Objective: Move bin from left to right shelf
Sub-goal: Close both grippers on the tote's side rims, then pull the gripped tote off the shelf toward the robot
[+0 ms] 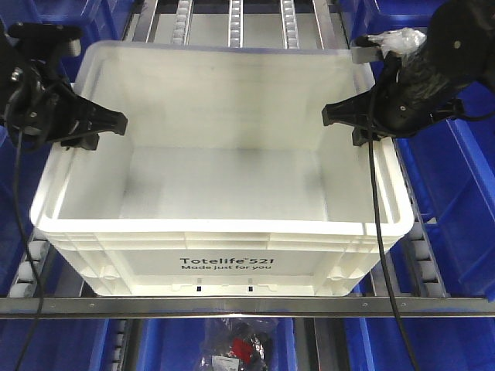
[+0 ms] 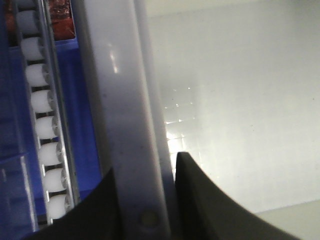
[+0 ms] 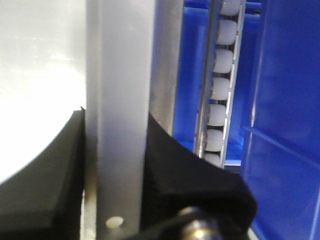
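Note:
The large white bin [image 1: 224, 251], printed "Totelife 521", is held up over the roller shelf in the middle of the front view. My left gripper [image 1: 108, 131] is clamped over its left rim, one finger inside and one outside. My right gripper [image 1: 340, 127] holds the right rim the same way. In the left wrist view the bin's rim [image 2: 125, 100] runs up between the black fingers [image 2: 200, 205] of the left gripper [image 2: 145, 205]. In the right wrist view the rim [image 3: 120, 75] is pinched by the right gripper [image 3: 117, 170]. The bin holds nothing.
Dark blue bins [image 1: 464, 193] stand close on the right, and more are at the left [image 1: 11, 255]. Roller tracks [image 2: 42, 125] [image 3: 220, 90] run beside the bin's walls. A metal rail [image 1: 247, 305] crosses the shelf front. A bag of small parts [image 1: 240, 344] lies below.

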